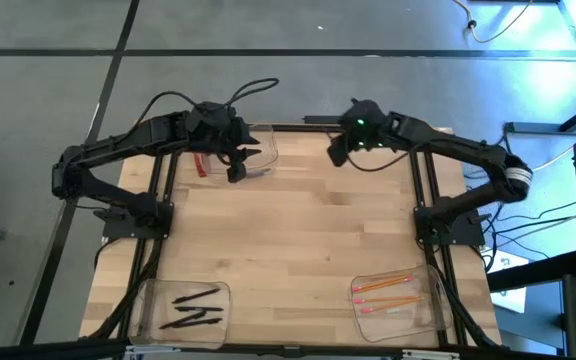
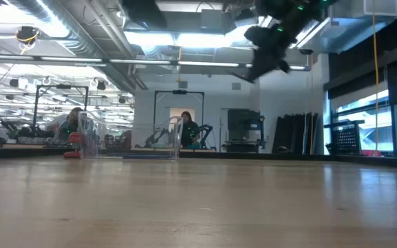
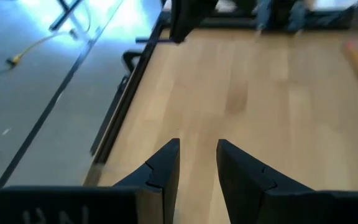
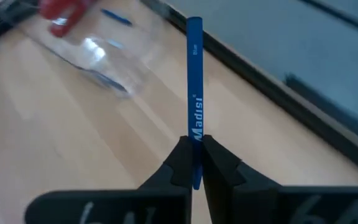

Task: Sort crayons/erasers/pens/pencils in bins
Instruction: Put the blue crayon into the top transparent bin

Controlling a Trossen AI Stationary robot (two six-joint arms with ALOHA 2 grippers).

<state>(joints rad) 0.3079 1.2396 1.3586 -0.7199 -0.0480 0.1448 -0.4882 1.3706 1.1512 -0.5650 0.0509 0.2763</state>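
Note:
My right gripper [image 4: 193,146] is shut on a thin blue crayon [image 4: 194,74] printed "Blue", above the table's far middle [image 1: 336,152]. Ahead of it stands a clear bin [image 4: 98,53] at the far left corner [image 1: 258,150], with another blue crayon [image 4: 115,17] and a red thing [image 4: 64,15] in it. My left gripper [image 3: 197,149] hangs open over that bin [image 1: 236,170], holding nothing. Black pens [image 1: 196,305] lie in the near-left bin [image 1: 148,300]. Orange pencils [image 1: 386,292] lie in the near-right bin [image 1: 430,310]. My right gripper pinches the crayon's near end [image 4: 195,132] between its two fingers. The crayon runs in line with the fingers and sticks out far beyond their tips. The fingers slant down toward the table's left. The crayon is lifted clear of the table.
The wooden table's middle [image 1: 298,230] lies bare between the three bins. A black frame rail [image 4: 303,93] runs along the table's far edge. Both arms crowd the far edge. People and other workstations show in the room beyond the table in the low view.

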